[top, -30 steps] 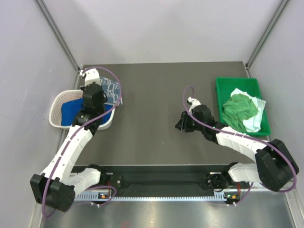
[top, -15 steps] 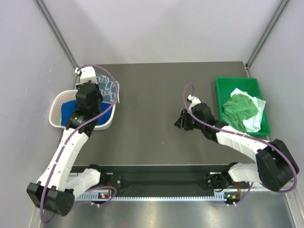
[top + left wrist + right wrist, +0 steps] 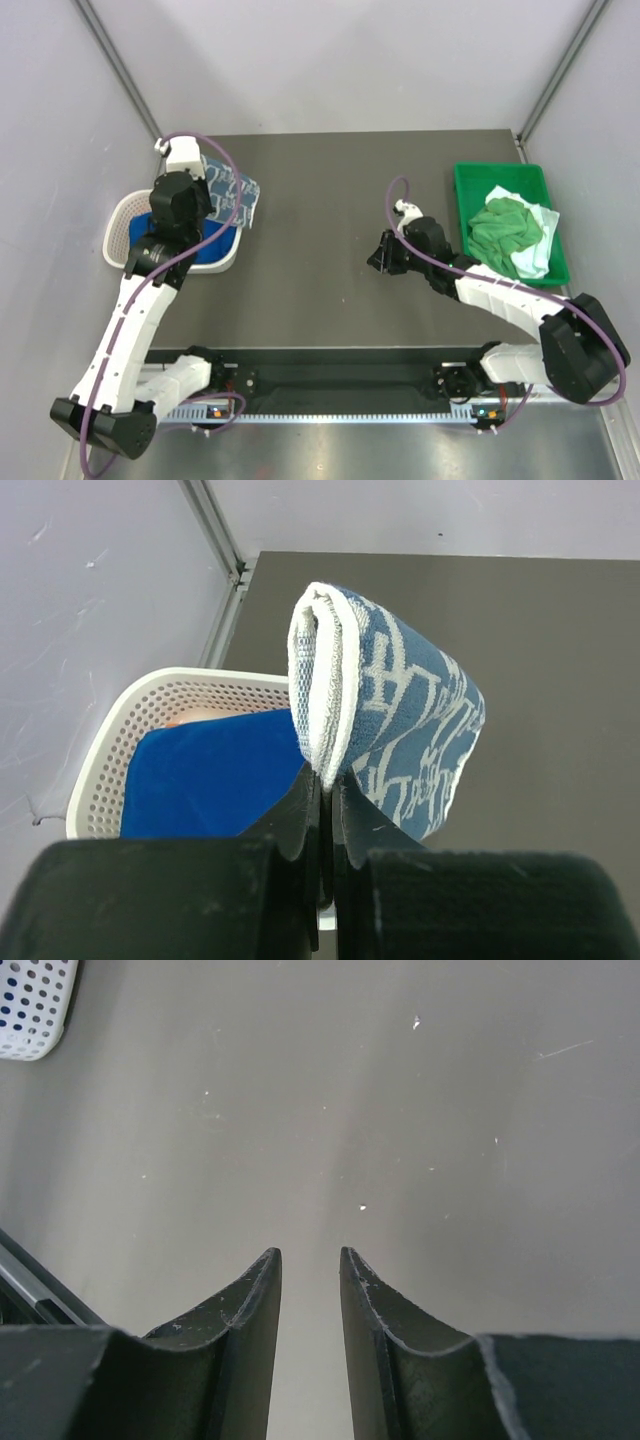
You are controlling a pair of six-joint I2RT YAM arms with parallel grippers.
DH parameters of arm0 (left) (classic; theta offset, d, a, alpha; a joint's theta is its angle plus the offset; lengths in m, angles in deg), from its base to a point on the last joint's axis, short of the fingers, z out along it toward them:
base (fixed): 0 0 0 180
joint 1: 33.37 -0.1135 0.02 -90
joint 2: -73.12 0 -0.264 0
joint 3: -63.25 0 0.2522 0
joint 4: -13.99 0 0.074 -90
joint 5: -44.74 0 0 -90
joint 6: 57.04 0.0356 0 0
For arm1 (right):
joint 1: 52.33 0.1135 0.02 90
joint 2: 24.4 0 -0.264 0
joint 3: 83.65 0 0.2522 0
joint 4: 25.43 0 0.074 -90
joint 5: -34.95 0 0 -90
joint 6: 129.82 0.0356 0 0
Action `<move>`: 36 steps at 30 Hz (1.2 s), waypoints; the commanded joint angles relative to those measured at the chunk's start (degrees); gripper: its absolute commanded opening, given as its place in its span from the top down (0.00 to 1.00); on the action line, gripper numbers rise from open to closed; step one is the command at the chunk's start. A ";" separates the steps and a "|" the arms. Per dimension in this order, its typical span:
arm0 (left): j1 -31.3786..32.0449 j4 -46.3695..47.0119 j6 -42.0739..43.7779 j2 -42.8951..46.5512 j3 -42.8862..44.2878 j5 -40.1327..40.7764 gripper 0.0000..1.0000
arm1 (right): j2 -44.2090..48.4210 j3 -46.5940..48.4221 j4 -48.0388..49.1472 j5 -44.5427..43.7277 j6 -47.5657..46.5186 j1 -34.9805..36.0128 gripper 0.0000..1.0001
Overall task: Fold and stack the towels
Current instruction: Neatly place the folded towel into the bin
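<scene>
My left gripper [image 3: 327,780] is shut on a blue-grey towel with white print [image 3: 400,710], held up above the basket's right rim; the towel [image 3: 235,195] hangs folded over beside the wrist in the top view. A royal blue towel [image 3: 215,775] lies in the white mesh basket [image 3: 122,225]. A bright green towel [image 3: 505,228] lies crumpled on a white towel [image 3: 540,250] in the green tray [image 3: 470,185] at the right. My right gripper [image 3: 310,1260] is open and empty, low over bare table left of the tray [image 3: 380,255].
The basket's corner [image 3: 35,1005] shows at the top left of the right wrist view. Grey walls with metal rails close in the table at the back and sides. The dark tabletop [image 3: 330,290] lies between the arms.
My left arm has lifted and swung back-left with the printed towel in its grip, drawing it up over the basket. The right arm has hardly moved.
</scene>
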 commanded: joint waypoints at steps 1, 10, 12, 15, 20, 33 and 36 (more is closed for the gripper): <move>-0.35 -1.70 -1.07 1.10 4.09 0.45 1.00 | 1.61 3.39 0.57 -0.73 -0.21 0.74 0.70; -2.01 -5.65 -2.03 -0.48 4.36 6.70 1.00 | 1.00 3.83 0.39 -1.17 -0.21 1.62 0.70; -3.07 -5.31 -2.47 -0.83 2.53 7.13 1.00 | 0.47 4.00 0.48 -1.17 -0.21 1.79 0.69; -6.40 -3.73 -2.39 -1.27 -1.07 6.18 1.00 | 0.29 4.00 0.83 -1.17 -0.21 2.23 0.69; -10.54 2.76 -3.00 -3.29 -6.44 6.34 1.00 | -1.29 4.26 1.27 -1.17 -0.30 2.67 0.70; -20.21 19.64 -4.94 -12.69 -11.37 10.65 1.00 | -5.86 4.53 3.38 -0.91 -1.18 2.94 0.70; -22.05 21.50 -6.07 -15.24 -11.99 11.97 1.00 | -6.39 4.53 3.82 -0.65 -1.35 2.94 0.70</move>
